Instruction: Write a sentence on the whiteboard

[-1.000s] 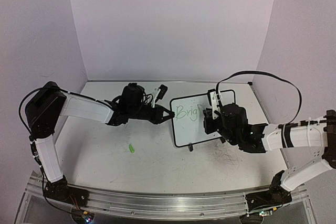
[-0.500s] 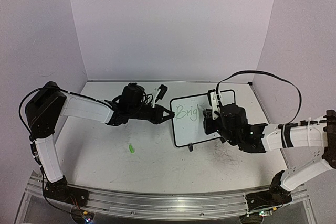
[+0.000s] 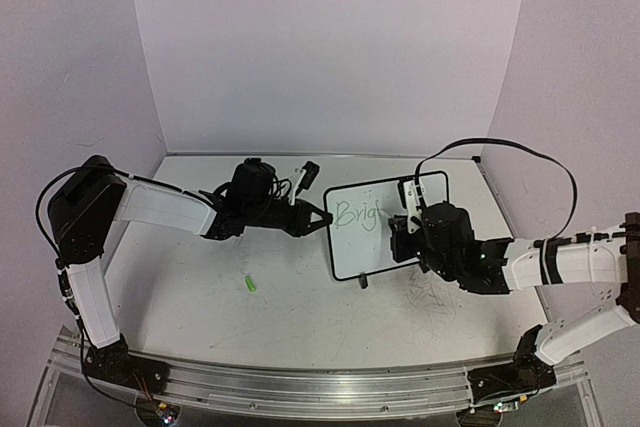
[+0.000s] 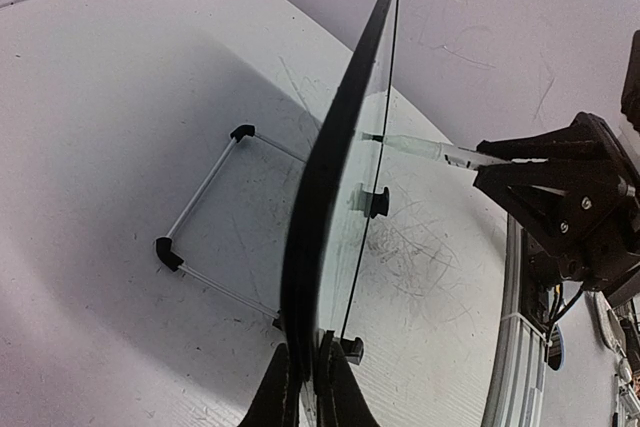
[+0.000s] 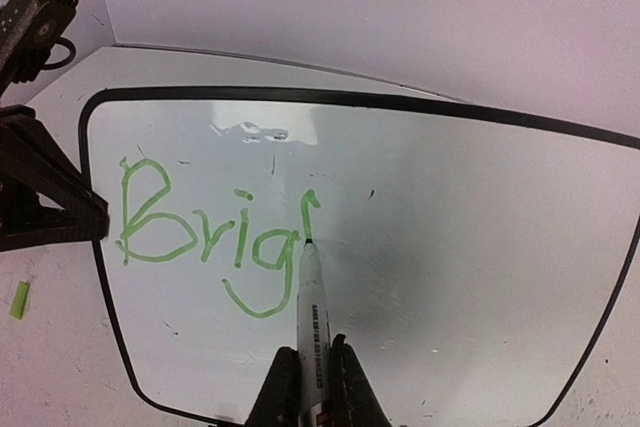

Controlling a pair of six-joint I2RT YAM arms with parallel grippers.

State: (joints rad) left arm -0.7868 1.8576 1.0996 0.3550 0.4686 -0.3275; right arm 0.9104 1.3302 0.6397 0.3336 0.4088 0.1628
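The whiteboard (image 3: pixel 362 250) stands tilted on its little black feet at the table's middle right. My left gripper (image 3: pixel 325 219) is shut on its left edge, with the jaws (image 4: pixel 308 387) clamping the black frame (image 4: pixel 340 177). My right gripper (image 3: pixel 400 224) is shut on a white marker (image 5: pixel 310 312). The marker's green tip touches the board (image 5: pixel 470 247) just right of the green letters "Brig" (image 5: pixel 205 232), on the downstroke of a further letter. The writing also shows in the top view (image 3: pixel 357 215). Only one line of writing is there.
A small green marker cap (image 3: pixel 250 283) lies on the scuffed white tabletop left of the board; it also shows in the right wrist view (image 5: pixel 17 300). White walls close in the back and both sides. The board's wire stand (image 4: pixel 205 232) rests behind it.
My right gripper has shifted slightly with the marker, adding a stroke after the "g". The left arm and the board have not moved.
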